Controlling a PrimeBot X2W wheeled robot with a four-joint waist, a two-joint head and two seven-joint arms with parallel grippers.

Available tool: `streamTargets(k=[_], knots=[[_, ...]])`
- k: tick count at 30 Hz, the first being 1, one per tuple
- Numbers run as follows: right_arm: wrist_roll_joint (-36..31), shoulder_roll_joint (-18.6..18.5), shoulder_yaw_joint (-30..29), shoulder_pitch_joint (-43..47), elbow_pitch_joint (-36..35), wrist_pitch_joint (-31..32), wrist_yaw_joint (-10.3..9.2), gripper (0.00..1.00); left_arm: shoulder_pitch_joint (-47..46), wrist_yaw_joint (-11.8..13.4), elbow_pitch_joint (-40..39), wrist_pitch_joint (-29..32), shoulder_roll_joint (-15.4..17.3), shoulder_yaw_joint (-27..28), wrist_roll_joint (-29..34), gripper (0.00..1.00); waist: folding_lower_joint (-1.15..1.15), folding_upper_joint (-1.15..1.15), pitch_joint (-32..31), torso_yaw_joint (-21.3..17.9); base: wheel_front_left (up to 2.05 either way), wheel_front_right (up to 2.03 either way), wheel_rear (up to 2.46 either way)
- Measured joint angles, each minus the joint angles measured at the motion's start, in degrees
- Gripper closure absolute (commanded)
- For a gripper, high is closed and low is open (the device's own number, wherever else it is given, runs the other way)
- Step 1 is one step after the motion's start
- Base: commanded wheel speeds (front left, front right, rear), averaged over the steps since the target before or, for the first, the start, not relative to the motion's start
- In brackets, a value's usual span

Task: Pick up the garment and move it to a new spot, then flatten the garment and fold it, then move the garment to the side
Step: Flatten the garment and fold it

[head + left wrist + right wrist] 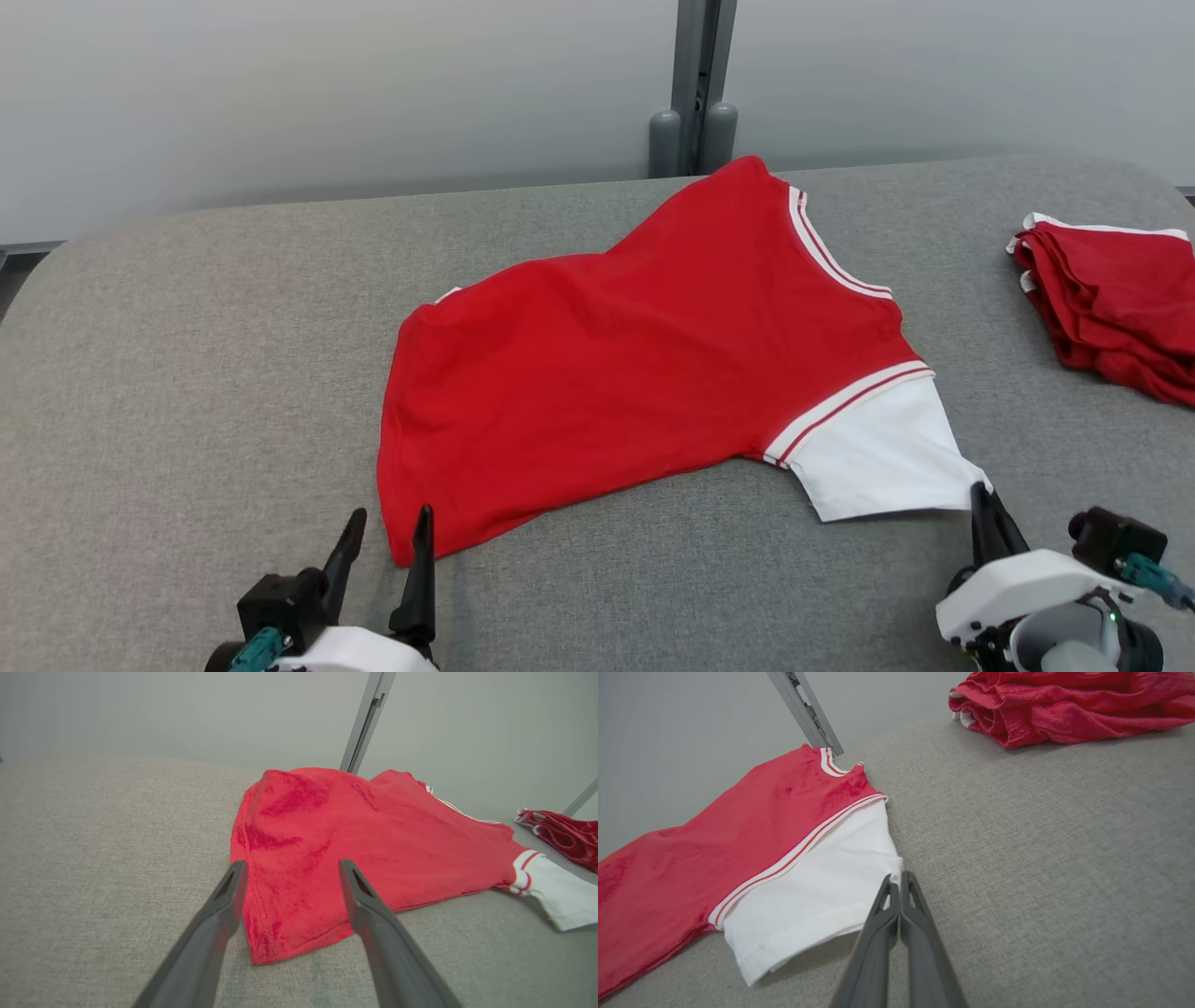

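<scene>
Right wrist view: the right end effector (900, 882) is clamped on the garment (714, 849) at its sleeve, while the left end effector (292, 863) is held apart.

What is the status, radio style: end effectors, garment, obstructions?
Left end effector open at hem corner of red shirt. Right end effector shut on white sleeve. Second red garment lies apart, right.

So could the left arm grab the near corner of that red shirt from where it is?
Probably yes. The left gripper is open, and the near corner of the red shirt lies between its fingers, with nothing but bare grey cushion around it.
</scene>
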Motion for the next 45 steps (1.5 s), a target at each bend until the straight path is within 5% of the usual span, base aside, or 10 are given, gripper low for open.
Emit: streamTargets(k=[16,35,39,40,41,42,43,45], knots=[[-2.2,0.0,-3.8,6.7,-7.6,0.0,0.0,1.0,3.9,0.6,0.3,10.4,-0.4,-0.9,-9.6,0.0,0.0,0.0,0.2,-1.0,0.0,0.0,0.0],[-3.5,0.0,-3.2,7.0,-7.8,0.0,0.0,1.0,-1.4,3.5,7.3,13.3,-0.6,-1.6,-22.4,0.05,0.0,0.0,0.8,-3.8,0.0,0.0,0.0],[-3.5,0.0,-2.9,7.0,-7.9,0.0,0.0,1.0,-2.7,3.6,9.6,13.4,-0.5,-2.0,-22.4,0.2,0.0,0.0,0.7,-4.4,0.0,0.0,0.0],[-3.5,0.0,-2.8,7.0,-7.9,0.0,0.0,1.0,-3.1,3.6,10.0,13.7,-0.4,-2.4,-22.3,0.48,0.0,0.0,0.7,-4.5,0.0,0.0,0.0],[-3.6,0.0,-2.7,7.0,-7.9,0.0,0.0,1.0,-3.3,3.5,10.4,13.8,-0.3,-2.6,-22.3,0.61,0.0,0.0,0.6,-4.6,0.0,0.0,0.0],[-3.6,0.0,-2.7,7.0,-7.9,0.0,0.0,1.0,-3.4,3.4,10.8,14.0,-0.3,-3.0,-22.4,0.91,0.0,0.0,0.6,-4.7,0.0,0.0,0.0],[-3.6,0.0,-2.6,7.0,-8.0,0.0,0.0,1.0,-3.6,3.0,11.3,14.2,-0.2,-3.5,-22.3,1.0,0.0,0.0,0.5,-4.8,0.0,0.0,0.0],[-3.6,0.0,-2.6,7.1,-8.2,0.0,0.0,1.0,-3.8,2.7,11.9,14.3,-0.4,-4.6,-22.0,1.0,0.0,0.0,0.3,-4.9,0.0,0.0,0.0]])
